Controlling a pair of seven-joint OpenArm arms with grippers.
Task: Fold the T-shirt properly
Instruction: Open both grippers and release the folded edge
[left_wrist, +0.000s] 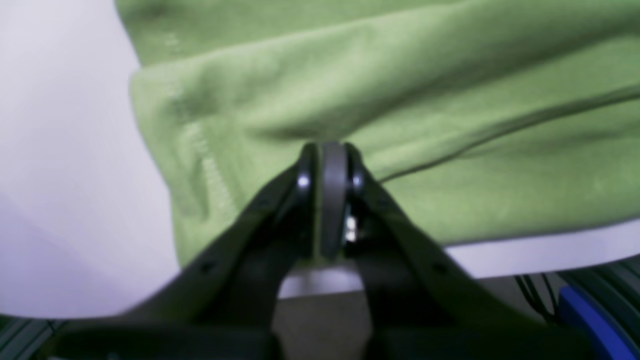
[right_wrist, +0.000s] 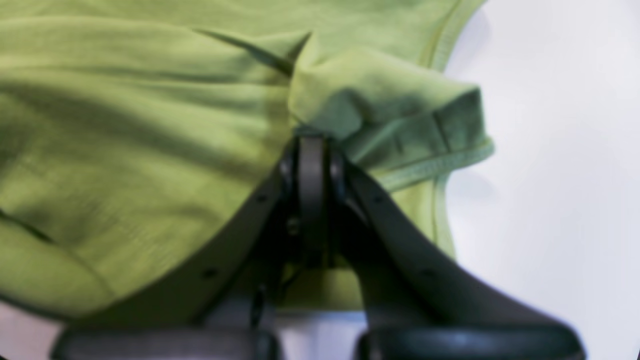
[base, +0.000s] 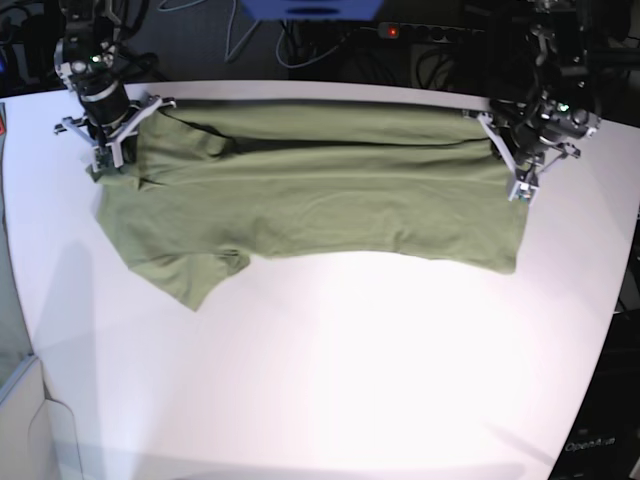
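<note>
From my station, the near half of the bench (base: 330, 380) lay bare, giving either arm room to sweep. The T-shirt (base: 310, 200) spanned the far strip side to side, so I had no way across there without crossing cloth. Cables (base: 330, 55) and gear crowded behind the far edge.

A white surface (base: 330, 380) carries the things. The green T-shirt (base: 310, 205) lies spread across its far part, wrinkled, one sleeve pointing toward the near side. Most of the near half shows bare white.
</note>
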